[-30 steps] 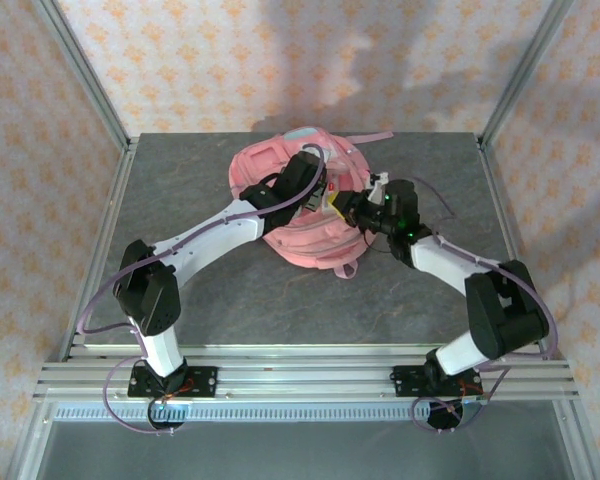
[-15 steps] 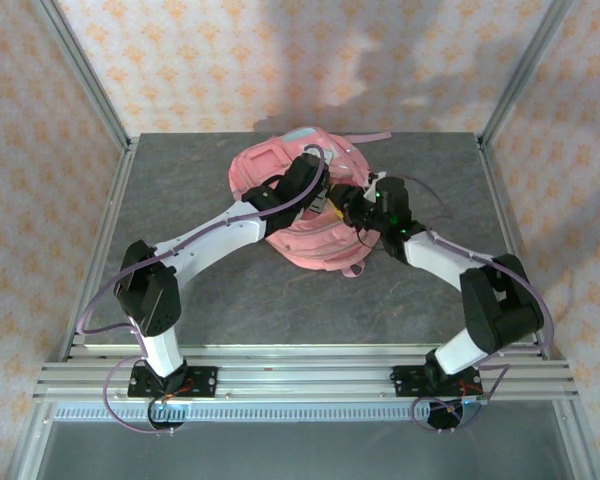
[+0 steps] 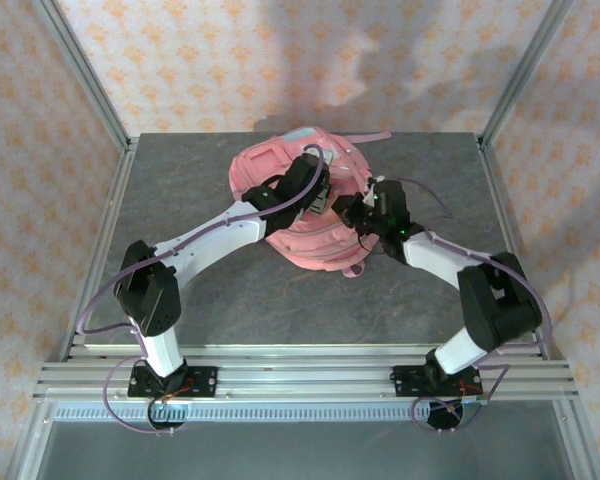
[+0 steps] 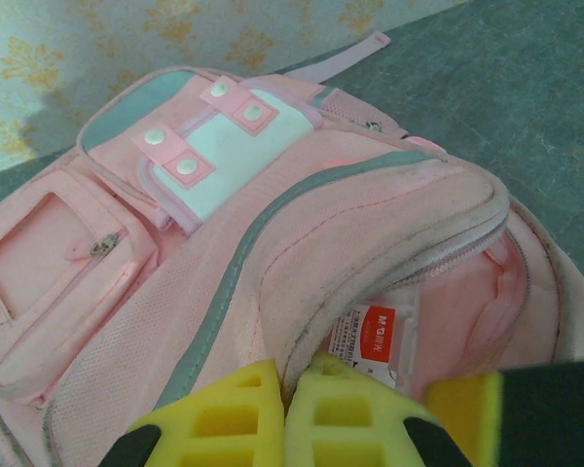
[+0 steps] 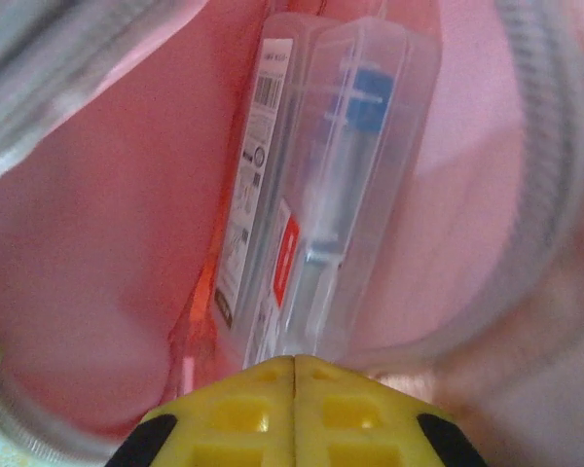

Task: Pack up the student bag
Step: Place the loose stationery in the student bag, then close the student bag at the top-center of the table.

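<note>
Now left fingers [image 4: 243, 413] pinch the student bag [image 4: 224, 165] rim; right fingers [image 5: 238, 413] sit together beside a clear case [image 5: 341, 165].

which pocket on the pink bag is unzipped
The big main compartment of the student bag: its zip gapes and a packet shows inside. The small zip pocket and snap-flap front pocket are shut.

student bag [image 4: 224, 195]: 1 | clear plastic pack [image 5: 321, 195]: 1 | left tool [image 4: 284, 409] + right tool [image 5: 294, 399]: 2
</note>
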